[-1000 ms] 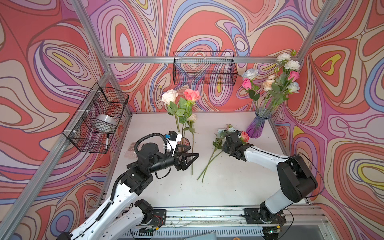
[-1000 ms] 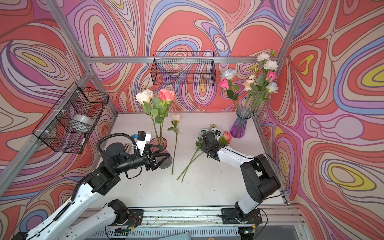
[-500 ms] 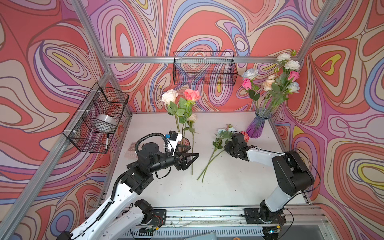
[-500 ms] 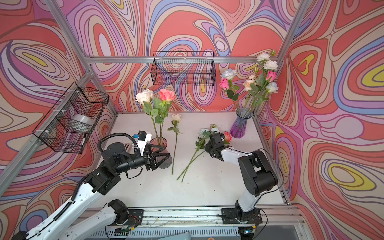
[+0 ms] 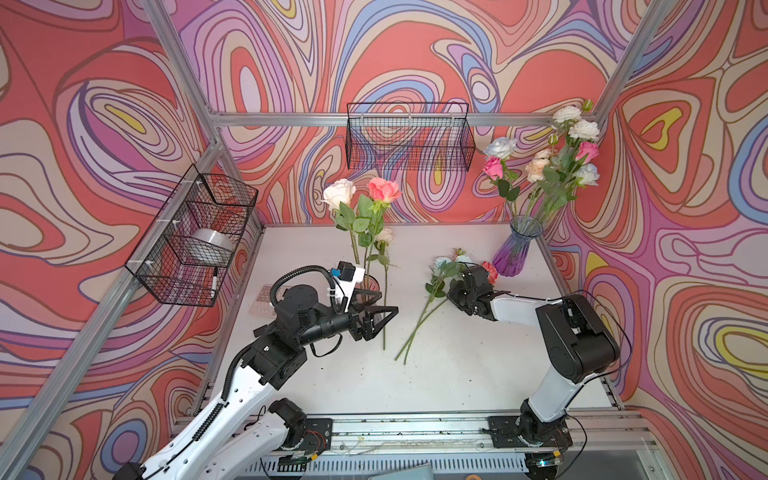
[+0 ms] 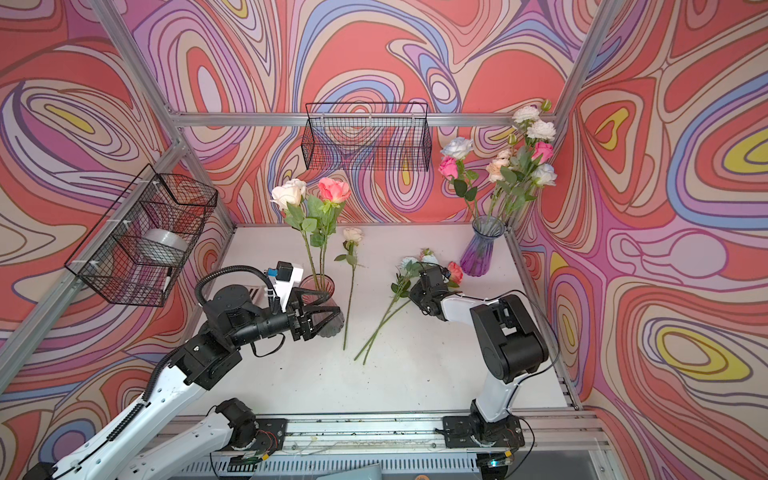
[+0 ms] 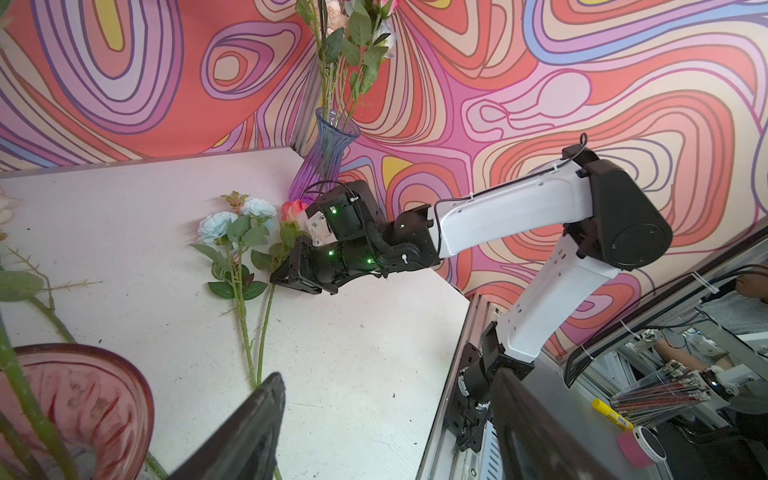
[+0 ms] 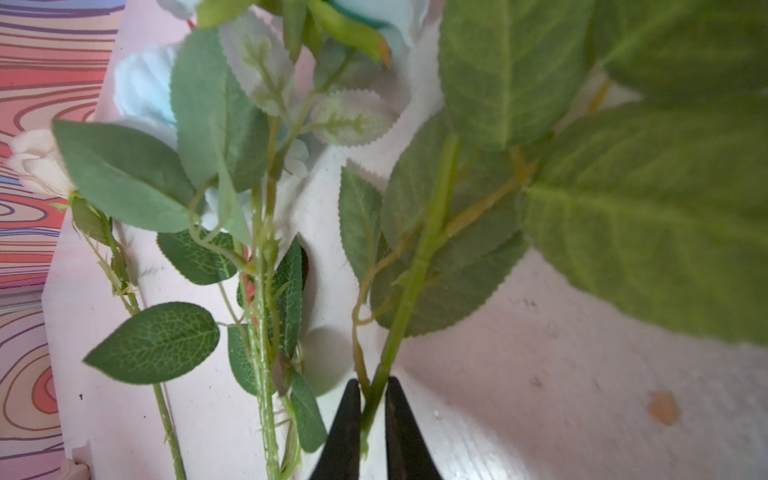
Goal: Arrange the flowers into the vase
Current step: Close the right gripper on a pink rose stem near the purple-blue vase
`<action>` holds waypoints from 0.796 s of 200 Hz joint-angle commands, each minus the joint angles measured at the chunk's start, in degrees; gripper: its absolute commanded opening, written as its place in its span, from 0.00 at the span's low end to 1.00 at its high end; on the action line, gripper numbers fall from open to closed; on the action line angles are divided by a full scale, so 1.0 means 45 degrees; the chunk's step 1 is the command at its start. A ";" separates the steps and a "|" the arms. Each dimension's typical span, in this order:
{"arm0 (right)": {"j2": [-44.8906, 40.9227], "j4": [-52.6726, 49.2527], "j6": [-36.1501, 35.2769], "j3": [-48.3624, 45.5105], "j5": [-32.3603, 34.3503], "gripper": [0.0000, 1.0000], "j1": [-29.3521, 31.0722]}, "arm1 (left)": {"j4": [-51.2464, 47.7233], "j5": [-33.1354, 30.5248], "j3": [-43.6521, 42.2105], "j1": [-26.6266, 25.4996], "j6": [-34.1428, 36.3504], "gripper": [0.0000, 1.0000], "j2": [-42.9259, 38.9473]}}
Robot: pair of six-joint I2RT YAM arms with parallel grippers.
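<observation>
Flowers [image 7: 217, 226]: ruffled blooms, serrated matte leaves; right jaws clamped on slim green stem [image 8: 409, 291]; left jaws apart.

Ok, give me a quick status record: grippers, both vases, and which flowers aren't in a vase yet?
left gripper: open, beside the smoky pink glass vase
right gripper: shut on a green flower stem
pink vase holds: white rose, coral-pink rose
purple glass vase: full bunch, far right corner
not yet in a vase: cream rose, pale blue blooms, coral rose
</observation>
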 commanded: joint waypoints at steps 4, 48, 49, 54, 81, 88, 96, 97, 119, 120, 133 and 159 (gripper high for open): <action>-0.0110 0.0147 0.0127 -0.0068 0.0202 0.13 -0.0081 | -0.0051 0.0083 0.0266 -0.0062 0.0214 0.79 0.0035; 0.0194 0.0473 0.0344 -0.0096 -0.0089 0.22 -0.0166 | -0.0080 0.0032 0.0266 -0.0062 0.0241 0.79 0.0022; 0.0194 0.0481 0.0345 -0.0091 -0.0100 0.22 -0.0166 | -0.0087 0.0031 0.0266 -0.0062 0.0237 0.79 0.0019; 0.0452 0.0530 0.0384 -0.0071 -0.0159 0.22 -0.0167 | -0.0095 0.0038 0.0282 -0.0062 0.0247 0.79 0.0020; 0.0852 0.0863 0.0482 -0.0031 -0.0411 0.19 -0.0186 | -0.0101 0.0048 0.0284 -0.0062 0.0263 0.79 0.0046; 0.0890 0.0870 0.0503 0.0005 -0.0450 0.19 -0.0186 | -0.0114 0.0028 0.0279 -0.0072 0.0271 0.79 0.0037; 0.0904 0.0923 0.0522 -0.0031 -0.0429 0.18 -0.0174 | -0.0115 0.0019 0.0267 -0.0062 0.0272 0.79 0.0036; 0.0900 0.0931 0.0522 -0.0039 -0.0426 0.17 -0.0170 | -0.0115 0.0015 0.0277 -0.0062 0.0272 0.79 0.0036; 0.0848 0.1156 0.0664 -0.0209 -0.0418 0.11 -0.0221 | -0.0127 0.0002 0.0285 -0.0062 0.0292 0.79 0.0017; 0.0843 0.1164 0.0671 -0.0226 -0.0421 0.11 -0.0223 | -0.0131 -0.0003 0.0276 -0.0062 0.0292 0.79 0.0017; 0.0567 0.1173 0.0678 -0.0356 -0.0414 0.07 -0.0224 | -0.0126 -0.0037 0.0277 -0.0062 0.0301 0.79 -0.0003; -0.0754 0.0908 0.0414 -0.0741 -0.0003 0.04 -0.0225 | -0.0156 -0.0001 0.0310 -0.0062 0.0311 0.79 -0.0051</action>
